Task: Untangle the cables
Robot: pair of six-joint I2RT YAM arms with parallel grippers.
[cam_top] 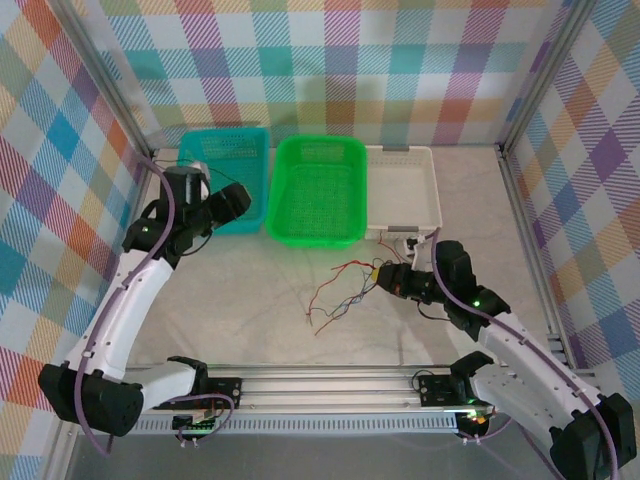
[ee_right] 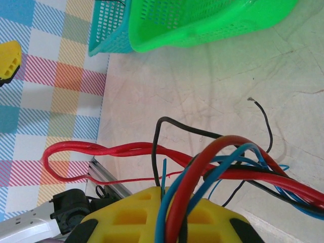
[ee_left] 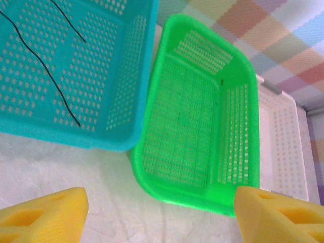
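Yellow fingers [ee_right: 217, 220] of the right pincer [ee_right: 169, 202] are clamped on the cables [ee_right: 228, 157]. Red, blue and black strands rise between them and fan out over the desk [ee_right: 212, 76]. One red strand loops away to the left, and a black one ends in a bare tip on the surface. From above, the bundle trails leftward from this pincer, loose on the middle of the desk, just in front of the green basket [cam_top: 320, 142].

The left pincer [ee_left: 159, 217] stands wide with nothing between its fingers, hovering near the desk's far-left corner, at the near edges of the teal basket [ee_left: 132, 76] and the green one. A thin black wire [ee_left: 49, 77] lies on the teal basket's floor. A white tray [cam_top: 432, 190] sits beside the green basket, along the far edge.
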